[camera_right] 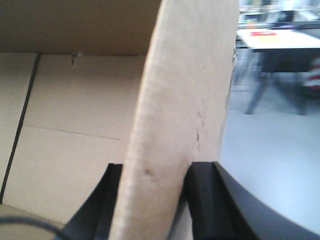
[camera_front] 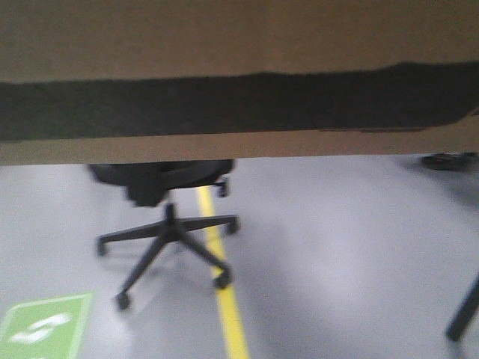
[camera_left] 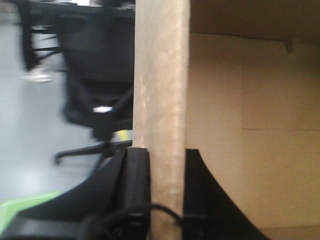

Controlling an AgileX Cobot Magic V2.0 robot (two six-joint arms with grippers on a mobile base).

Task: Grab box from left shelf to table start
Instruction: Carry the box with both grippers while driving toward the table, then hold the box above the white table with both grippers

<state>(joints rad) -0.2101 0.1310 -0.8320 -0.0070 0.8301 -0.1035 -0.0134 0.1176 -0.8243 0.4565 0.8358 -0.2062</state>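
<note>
The brown cardboard box (camera_front: 239, 37) with a black printed band fills the top of the front view, held up off the floor. My left gripper (camera_left: 161, 172) is shut on the box's left side flap (camera_left: 160, 90), one black finger on each face; the box's bare inside (camera_left: 250, 125) lies to the right. My right gripper (camera_right: 159, 187) is shut on the box's right side flap (camera_right: 185, 90), with the box's inside (camera_right: 65, 115) to the left. The left shelf is out of view.
A black office chair (camera_front: 168, 224) on a five-star base stands on the grey floor ahead, beside a yellow floor line (camera_front: 228, 299). A green floor sign (camera_front: 45, 325) lies at lower left. A table (camera_right: 280, 42) stands at the right in the right wrist view.
</note>
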